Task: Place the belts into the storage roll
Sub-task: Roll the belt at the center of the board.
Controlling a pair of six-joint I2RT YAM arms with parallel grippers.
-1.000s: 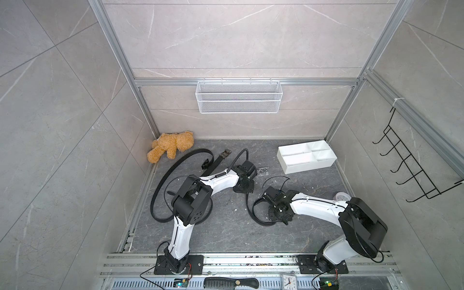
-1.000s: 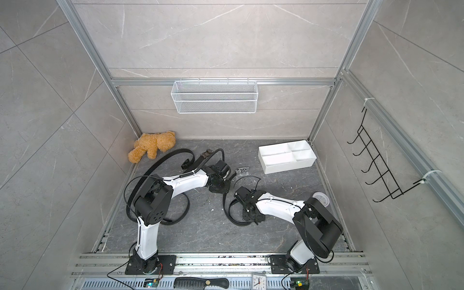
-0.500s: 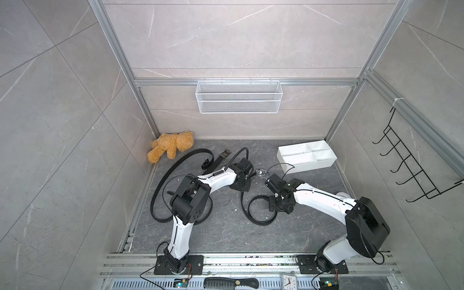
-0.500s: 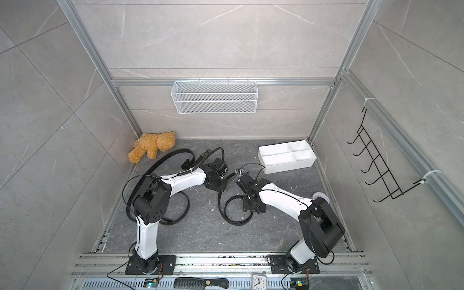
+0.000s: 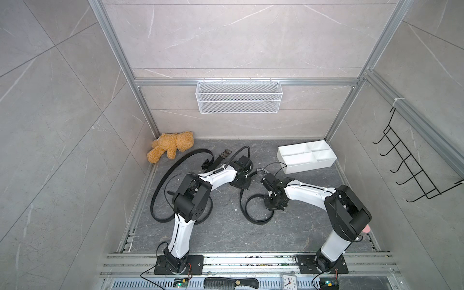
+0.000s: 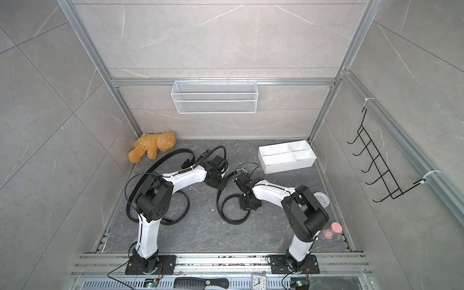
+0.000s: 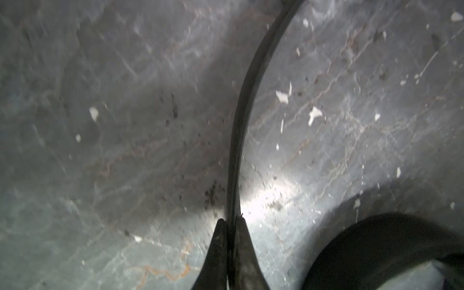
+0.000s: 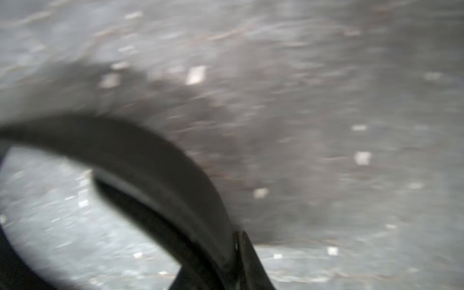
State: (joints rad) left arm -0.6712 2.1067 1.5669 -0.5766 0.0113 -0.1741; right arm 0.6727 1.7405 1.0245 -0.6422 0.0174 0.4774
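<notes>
From the left: a tan plush teddy bear lies in the back corner. Just beside it, a long black strap belt with a dark buckle sweeps a wide open arc over the grey stone floor. A second black belt runs under the white left arm, buckle end pointing rearward. The left gripper has its jaws pressed together on the thin edge of the third black belt, whose strap stands on edge and curls into a loose ring at mid-floor, between the two arms. The right gripper sits at the ring's right-hand edge; its jaws appear drawn in onto the strap, though blur leaves the firmness of that hold uncertain. At right, well apart from all three belts, stands the storage roll, a shallow white four-compartment plastic tray. It is empty, and its long axis runs across the floor with the right end farther back. Judged handling: the strap is light, limp along its length yet springy on edge, and likely to uncoil if released. It is best pinched across its thickness, near the buckle and at the ring, with the coil kept tight enough for one compartment.
</notes>
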